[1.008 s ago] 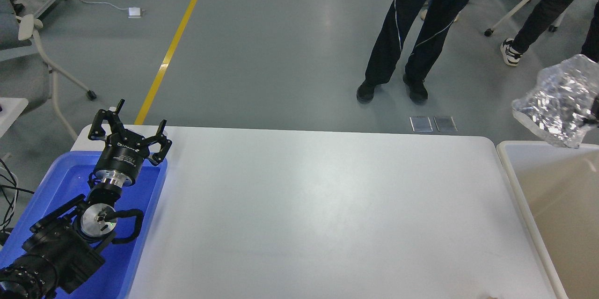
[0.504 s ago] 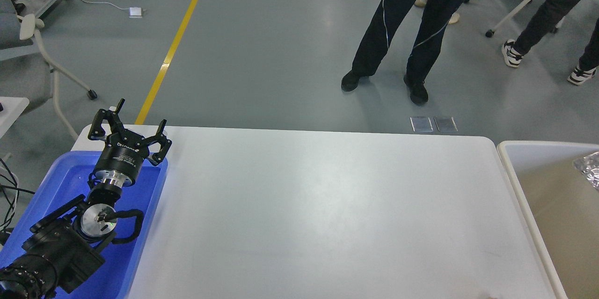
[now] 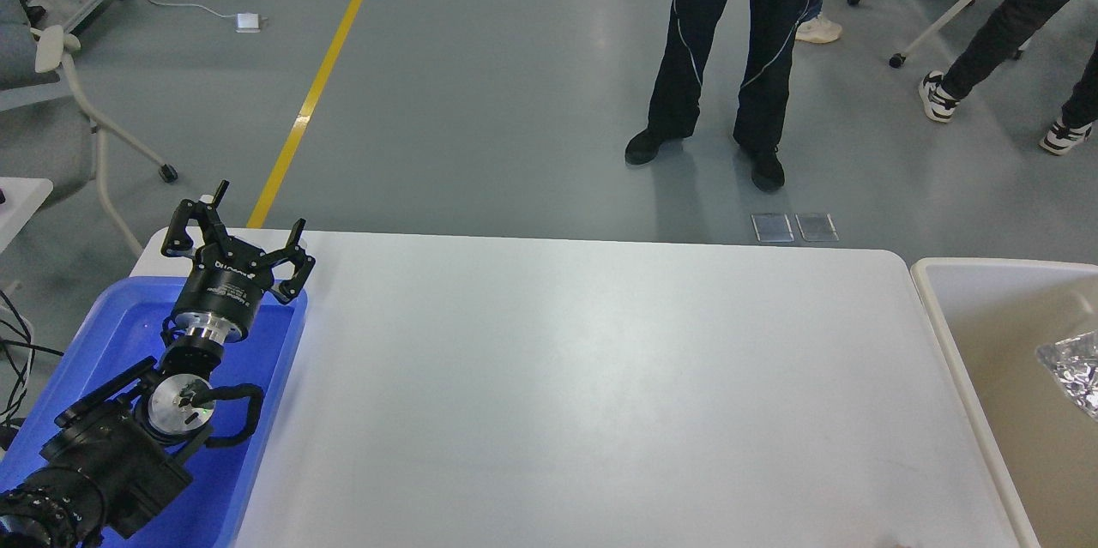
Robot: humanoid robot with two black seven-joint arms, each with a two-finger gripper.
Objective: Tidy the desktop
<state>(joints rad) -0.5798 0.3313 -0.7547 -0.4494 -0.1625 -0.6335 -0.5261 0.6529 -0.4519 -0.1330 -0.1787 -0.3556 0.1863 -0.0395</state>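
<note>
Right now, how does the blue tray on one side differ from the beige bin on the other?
The blue tray is bright blue and shallow; the beige bin is cream-rimmed. The left gripper hangs open over the tray; the bin holds a crinkled silvery wrapper. Both flank the white desktop.

We have a single view, from the head, set high and looking forward and down over the desktop [image 3: 600,394], which fills the lower half of the frame from close by. Our left arm enters at the lower left corner over the blue tray [image 3: 111,334], and the beige bin [image 3: 935,299] is cut by the right edge. Beyond the far edge we see grey floor with a yellow line [image 3: 317,76] and standing legs [image 3: 729,59] farther off.
</note>
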